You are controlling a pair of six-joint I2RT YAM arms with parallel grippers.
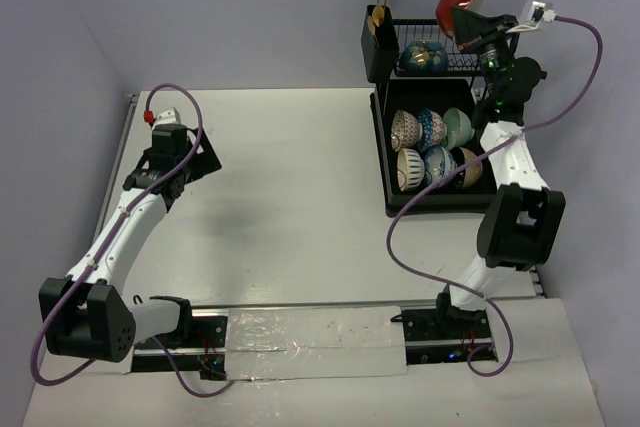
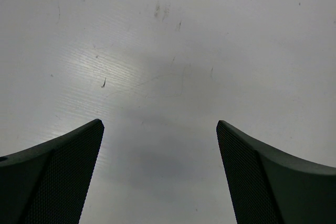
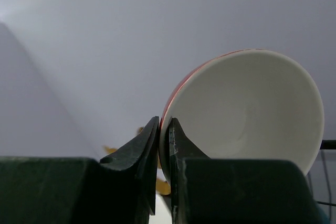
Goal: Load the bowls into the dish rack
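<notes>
The white table [image 1: 300, 177] is smooth, matt and lightly scratched, and pale lilac walls [image 1: 250, 7] stand around it. The dish rack [image 1: 381, 152], made of black wire with two levels, stands at the table's far right. Well to the left of the rack, the left gripper [image 2: 160, 124] hangs over bare table, its dark textured fingers wide apart and holding nothing. Over the rack's far end, the right gripper [image 3: 164, 124] pinches the rim of a round glossy bowl [image 3: 247, 114], white inside and red outside, held on edge. Six more bowls [image 1: 409, 167] stand on edge in the rack's lower level, among them a mint green bowl [image 1: 458, 127]. A blue patterned bowl [image 1: 424, 57] lies on the upper level.
</notes>
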